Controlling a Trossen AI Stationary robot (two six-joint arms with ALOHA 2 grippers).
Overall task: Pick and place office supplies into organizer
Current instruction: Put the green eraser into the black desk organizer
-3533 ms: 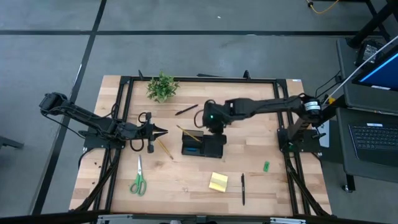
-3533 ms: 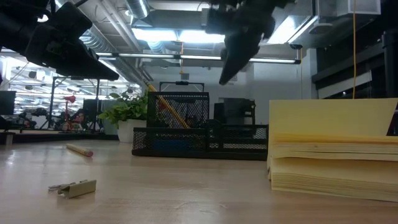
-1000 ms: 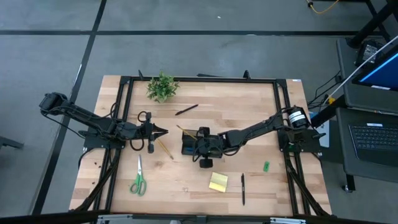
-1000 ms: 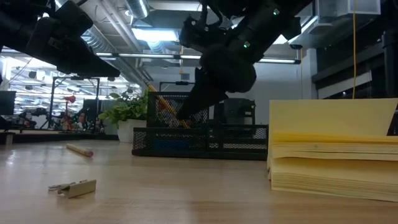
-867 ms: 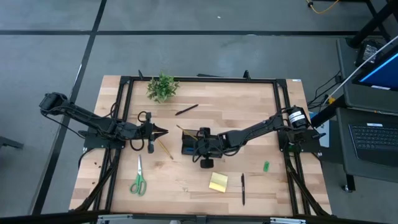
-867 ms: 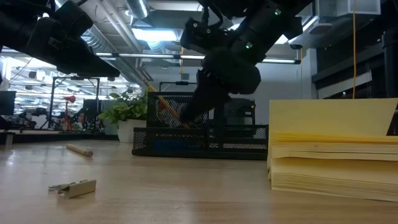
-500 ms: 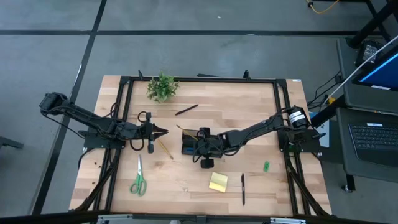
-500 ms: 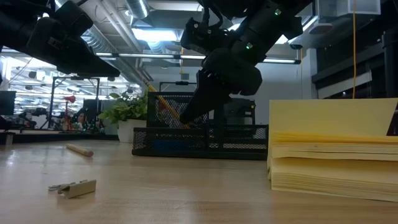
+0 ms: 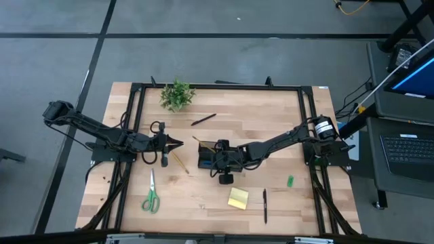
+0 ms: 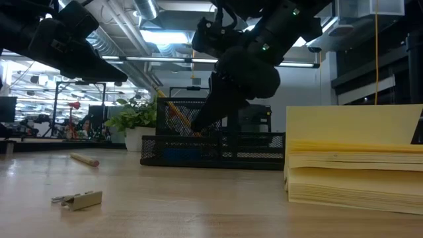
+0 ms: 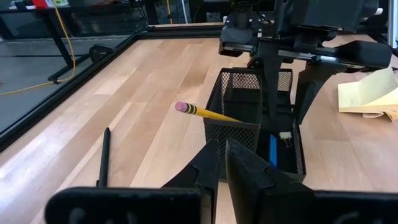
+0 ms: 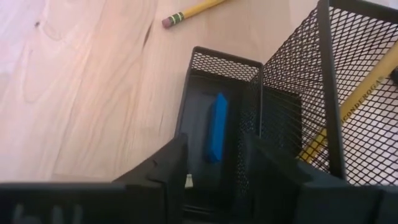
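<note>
The black mesh organizer point(image 9: 203, 163) stands mid-table; it also shows in the left wrist view point(image 11: 244, 118). A small blue block point(image 12: 215, 127) lies in its low compartment. A pencil point(image 12: 348, 102) leans in its taller section, eraser end point(image 11: 183, 107) sticking out. My right gripper point(image 12: 214, 167) is open, pointing down into the low compartment just above the blue block. My left gripper point(image 9: 178, 143) is shut and empty, hovering left of the organizer. On the table lie green scissors point(image 9: 150, 196), a yellow sticky pad point(image 9: 238, 198), two black pens point(image 9: 264, 205), a green piece point(image 9: 290, 181) and a pencil point(image 9: 179, 160).
A small green plant point(image 9: 176, 94) stands at the far left. Black frame rails point(image 9: 217, 86) run around the table. The second pen point(image 9: 203, 119) lies beyond the organizer. There is bare wood between the organizer and the near edge.
My right gripper has come down over the organizer's low compartment and stays open. The blue block stays lying in the compartment.
</note>
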